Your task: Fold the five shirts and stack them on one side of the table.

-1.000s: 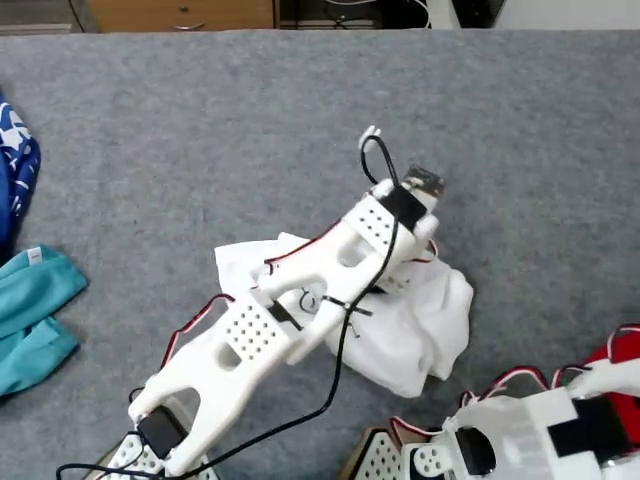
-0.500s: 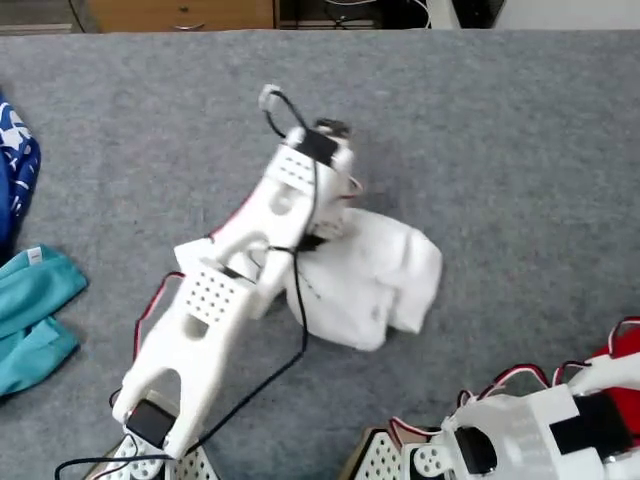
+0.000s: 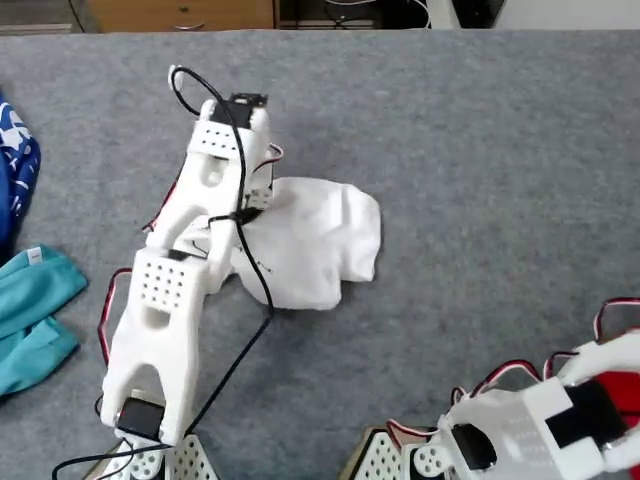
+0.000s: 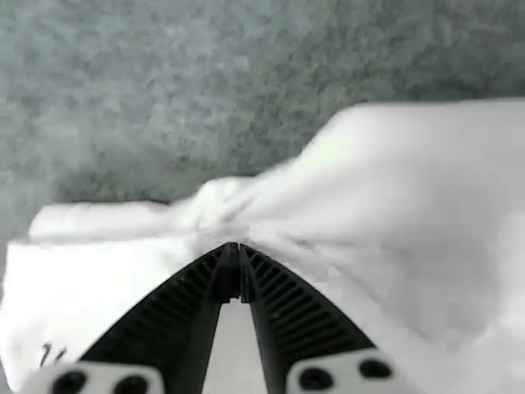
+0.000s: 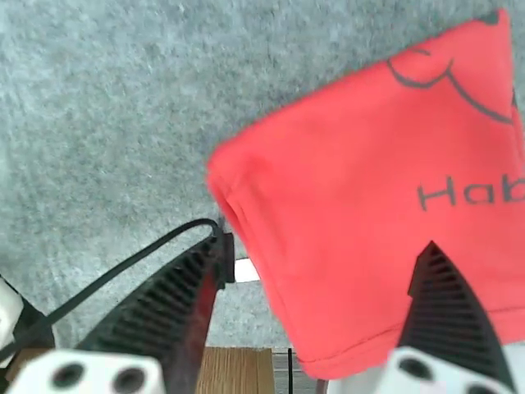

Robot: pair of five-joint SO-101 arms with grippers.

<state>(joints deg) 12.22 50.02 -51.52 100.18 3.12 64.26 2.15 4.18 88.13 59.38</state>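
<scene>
- The crumpled white fabric shirt (image 3: pixel 318 245) is located near the middle of the grey felt tabletop (image 3: pixel 500 150).
- Its edge is pinched between the pressed-together fingers of the left gripper (image 4: pixel 232 261).
- The fingers of the right gripper (image 5: pixel 326 246) are spread wide above the red printed shirt (image 5: pixel 353 180).

Crumpled white shirt (image 3: pixel 320 240), teal shirt (image 3: pixel 35 310), grey table (image 3: pixel 500 150)

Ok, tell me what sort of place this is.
Most likely an indoor robot lab or test bench: a table with a grey felt-like cover, the left arm and right arm based at its near edge, a white shirt and teal shirt to work on, a wooden cabinet behind.
</scene>
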